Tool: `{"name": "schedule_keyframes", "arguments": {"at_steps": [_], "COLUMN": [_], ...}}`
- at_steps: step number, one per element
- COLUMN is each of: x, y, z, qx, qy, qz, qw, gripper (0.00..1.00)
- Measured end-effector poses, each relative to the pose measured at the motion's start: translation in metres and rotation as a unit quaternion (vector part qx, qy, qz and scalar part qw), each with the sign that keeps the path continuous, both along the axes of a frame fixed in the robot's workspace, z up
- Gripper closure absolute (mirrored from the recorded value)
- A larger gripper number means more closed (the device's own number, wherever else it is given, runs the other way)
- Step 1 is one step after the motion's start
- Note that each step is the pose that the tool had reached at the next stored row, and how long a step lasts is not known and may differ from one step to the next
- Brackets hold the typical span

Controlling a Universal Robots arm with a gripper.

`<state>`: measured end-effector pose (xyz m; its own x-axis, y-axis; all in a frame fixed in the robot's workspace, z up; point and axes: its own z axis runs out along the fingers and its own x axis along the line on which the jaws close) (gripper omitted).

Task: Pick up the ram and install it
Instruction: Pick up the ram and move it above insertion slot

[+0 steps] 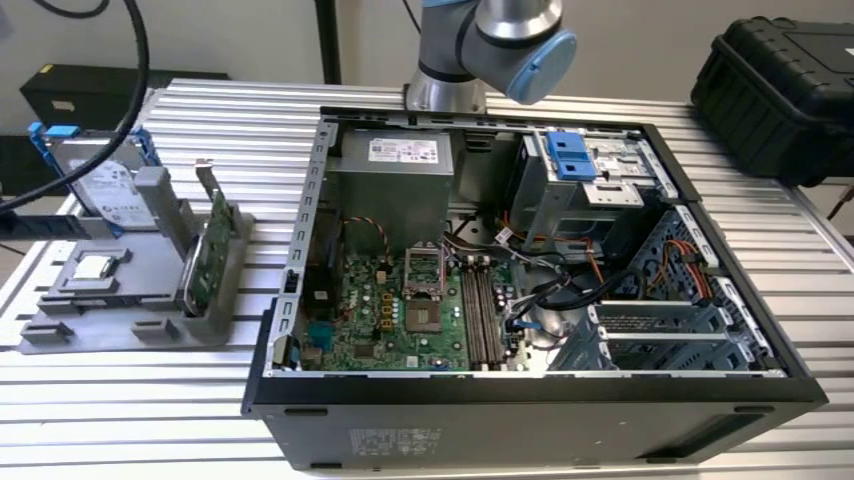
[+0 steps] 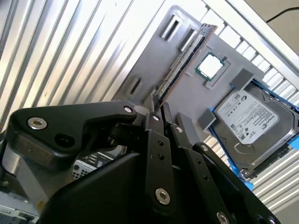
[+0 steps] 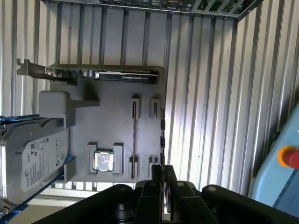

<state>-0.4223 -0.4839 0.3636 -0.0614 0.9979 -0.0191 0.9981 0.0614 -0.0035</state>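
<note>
My gripper [image 3: 163, 168] [image 2: 159, 106] hangs well above the grey parts holder [image 3: 112, 126] [image 2: 154, 51], which lies on the slatted table at the exterior view's left [image 1: 107, 300]. Its fingers are shut on the ram [image 3: 162, 140] [image 2: 184, 63], a thin dark stick seen edge-on that runs out from between the fingertips over the holder's edge. The open computer case [image 1: 534, 400] lies beside the holder, and the motherboard's long parallel memory slots [image 1: 481, 310] sit near its middle. The arm [image 1: 487, 40] rises at the back of the table.
The holder also carries a silver hard drive with blue rails [image 3: 37, 163] [image 1: 114, 195], a green card with a metal bracket [image 3: 112, 74] [image 1: 214, 245] and a square chip [image 3: 103, 161]. A black case [image 1: 787, 90] stands at the back right. A red button [image 3: 290, 156] shows beside the table.
</note>
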Motion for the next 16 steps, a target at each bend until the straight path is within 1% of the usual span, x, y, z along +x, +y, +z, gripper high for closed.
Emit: {"name": "schedule_keyframes", "arguments": {"at_steps": [4, 7, 11, 16], "x": [0.0001, 0.0001, 0.0001, 0.0001], "y": [0.0000, 0.0000, 0.0000, 0.0000], "z": [0.0158, 0.0251, 0.0342, 0.0415], "qx": [0.0000, 0.0000, 0.0000, 0.0000], "qy": [0.0014, 0.0025, 0.0036, 0.0041], "qz": [0.000, 0.000, 0.000, 0.000], "qw": [1.0000, 1.0000, 1.0000, 1.0000], "gripper": [1.00, 1.00, 1.00, 1.00]}}
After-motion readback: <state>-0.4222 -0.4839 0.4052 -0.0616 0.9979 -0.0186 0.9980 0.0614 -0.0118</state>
